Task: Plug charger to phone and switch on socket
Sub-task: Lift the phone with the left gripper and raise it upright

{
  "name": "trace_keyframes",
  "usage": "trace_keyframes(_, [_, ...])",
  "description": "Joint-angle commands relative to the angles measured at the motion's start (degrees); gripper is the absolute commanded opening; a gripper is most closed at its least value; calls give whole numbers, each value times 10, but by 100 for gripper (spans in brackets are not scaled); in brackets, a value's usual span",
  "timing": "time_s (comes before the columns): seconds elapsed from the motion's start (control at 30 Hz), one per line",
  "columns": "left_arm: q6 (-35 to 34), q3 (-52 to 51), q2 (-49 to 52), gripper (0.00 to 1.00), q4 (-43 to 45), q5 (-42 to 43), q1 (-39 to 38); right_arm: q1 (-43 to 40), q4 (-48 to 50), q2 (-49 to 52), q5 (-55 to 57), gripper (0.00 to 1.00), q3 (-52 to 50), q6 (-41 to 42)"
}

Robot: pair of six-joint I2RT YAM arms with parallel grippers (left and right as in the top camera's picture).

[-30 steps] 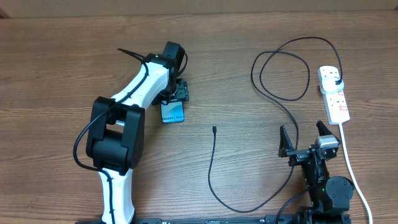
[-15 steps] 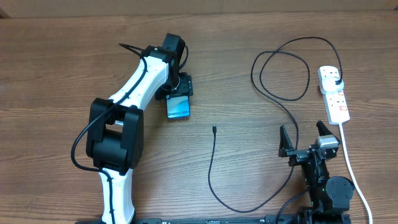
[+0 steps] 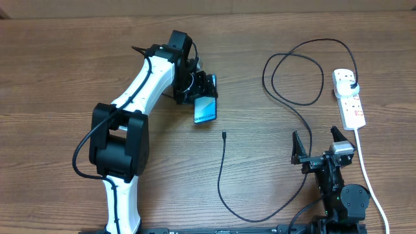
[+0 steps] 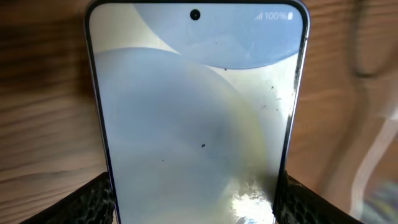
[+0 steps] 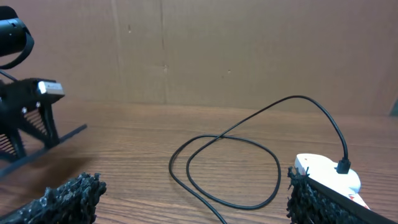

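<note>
A brown wood-grain table (image 3: pixel 65 58), and behind its far edge a plain tan cardboard wall (image 5: pixel 249 43).

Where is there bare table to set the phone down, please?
Bare wood lies between the phone, held in the left claw, and the charger's loops to its right; also the table left of that arm. Crowded: the right side, with cable, socket and open right claw.

The left arm (image 3: pixel 140 97) reaches from the near edge toward the centre of the table (image 3: pixel 58 45), wrist turned right. The left gripper (image 3: pixel 205 96) is clamped on the phone (image 3: pixel 205 110). The right arm (image 3: pixel 338 188) is folded low at the near edge, and the right gripper (image 3: pixel 318 148) has its jaws spread wide.
</note>
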Motion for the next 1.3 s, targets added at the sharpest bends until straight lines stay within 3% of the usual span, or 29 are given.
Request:
trace_keyframes(0.0, [5, 18, 1, 4, 20, 181, 21, 3, 3, -5, -3, 100, -6, 1])
trace_keyframes(0.2, [-78, 18, 1, 4, 70, 288, 37, 3, 3, -5, -3, 100, -6, 1])
trace_keyframes(0.43, [-306, 18, 1, 4, 188, 356, 38, 3, 3, -5, -3, 100, -6, 1])
trace_keyframes(1.07, [-518, 18, 1, 4, 231, 468, 45, 3, 3, -5, -3, 100, -6, 1])
trace_keyframes(1.27, [-542, 18, 1, 4, 229, 480, 56, 3, 3, -5, -3, 100, -6, 1])
